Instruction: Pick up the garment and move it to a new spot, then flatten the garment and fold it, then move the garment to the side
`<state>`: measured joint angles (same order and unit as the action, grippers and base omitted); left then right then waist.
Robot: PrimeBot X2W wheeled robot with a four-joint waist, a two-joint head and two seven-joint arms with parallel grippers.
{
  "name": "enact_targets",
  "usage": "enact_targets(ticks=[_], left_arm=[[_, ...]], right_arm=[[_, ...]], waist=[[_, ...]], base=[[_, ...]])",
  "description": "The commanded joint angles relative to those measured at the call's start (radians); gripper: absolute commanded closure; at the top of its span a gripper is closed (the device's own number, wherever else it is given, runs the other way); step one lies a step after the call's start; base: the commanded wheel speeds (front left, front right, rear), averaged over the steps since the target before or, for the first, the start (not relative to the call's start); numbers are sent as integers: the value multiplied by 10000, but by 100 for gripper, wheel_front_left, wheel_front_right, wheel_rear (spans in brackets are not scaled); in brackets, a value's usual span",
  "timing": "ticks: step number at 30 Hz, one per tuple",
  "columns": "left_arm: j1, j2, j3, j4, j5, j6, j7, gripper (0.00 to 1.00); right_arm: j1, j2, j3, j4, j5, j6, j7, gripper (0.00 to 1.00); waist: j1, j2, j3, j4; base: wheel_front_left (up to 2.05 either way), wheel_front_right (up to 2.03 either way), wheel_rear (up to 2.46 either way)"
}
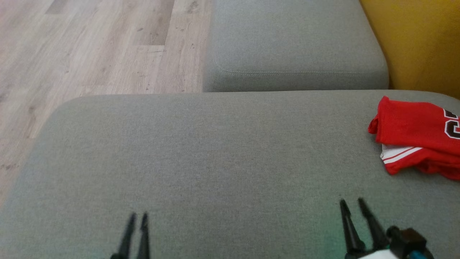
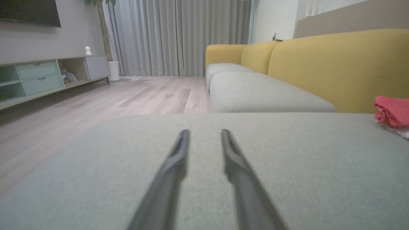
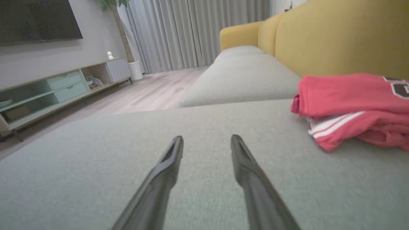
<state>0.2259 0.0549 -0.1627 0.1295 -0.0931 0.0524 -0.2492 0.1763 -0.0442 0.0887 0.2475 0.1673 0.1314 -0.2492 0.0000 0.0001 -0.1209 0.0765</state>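
TV cabinet (image 3: 64,86) across the wood floor (image 1: 90,46): open shelves and drawers, contents too blurred to name. Red jersey (image 1: 413,122) lies folded at the right end of the grey seat cushion (image 1: 215,151), near the yellow backrest (image 1: 420,39). It is ahead and right of my right gripper (image 1: 351,200), apart from it, with bare cushion between, and well apart from my left gripper (image 1: 138,215). Both grippers parted, holding nothing.
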Motion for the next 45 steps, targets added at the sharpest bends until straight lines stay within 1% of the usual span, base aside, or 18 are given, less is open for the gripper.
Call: enact_targets(ticks=[1,6,10,45], left_arm=[[29,-2,-3,83,-17,-4,14,100],[14,7,34,169,-448,-43,77,100],[-129,43,113,214,-1098,-110,200,100],[-1102,173,695,528,-5503,-638,1059,100]], right_arm=[[24,2,7,86,17,0,0,100],[0,-9,-13,163,426,0,73,100],[-124,-44,-66,164,1039,-1,199,100],[-937,-173,-486,108,5200,-3,1093,100]], waist=[[0,-1,2,-1],[0,-1,38,-24],[0,-1,87,-55],[0,-1,433,-268]], base=[[0,0,0],[0,0,0],[0,0,0],[0,0,0]])
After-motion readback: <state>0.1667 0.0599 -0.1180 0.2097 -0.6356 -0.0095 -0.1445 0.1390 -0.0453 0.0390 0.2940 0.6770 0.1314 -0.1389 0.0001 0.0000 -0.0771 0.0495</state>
